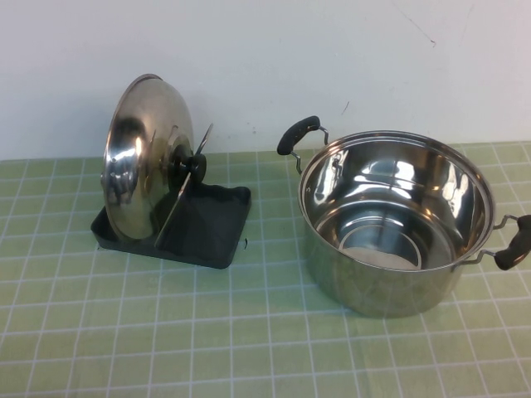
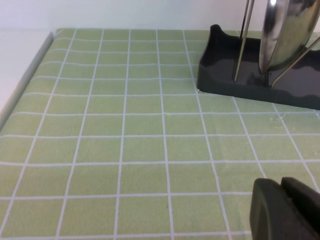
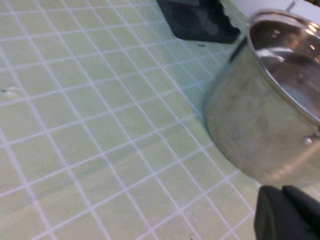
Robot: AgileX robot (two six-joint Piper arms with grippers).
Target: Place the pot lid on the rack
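The shiny steel pot lid (image 1: 141, 162) with its black knob (image 1: 187, 166) stands on edge in the dark grey rack (image 1: 207, 228), leaning between the wire loops, at the table's back left. The left wrist view shows the lid's edge (image 2: 290, 35) in the rack (image 2: 225, 82). Neither arm shows in the high view. My left gripper (image 2: 282, 200) is shut and empty, well up over the cloth, well short of the rack. My right gripper (image 3: 282, 205) is shut and empty, well up over the table, short of the pot.
A deep steel pot (image 1: 390, 224) with two black handles stands open at the right; it also shows in the right wrist view (image 3: 265, 115). A green checked cloth (image 1: 166, 332) covers the table. A white wall runs behind.
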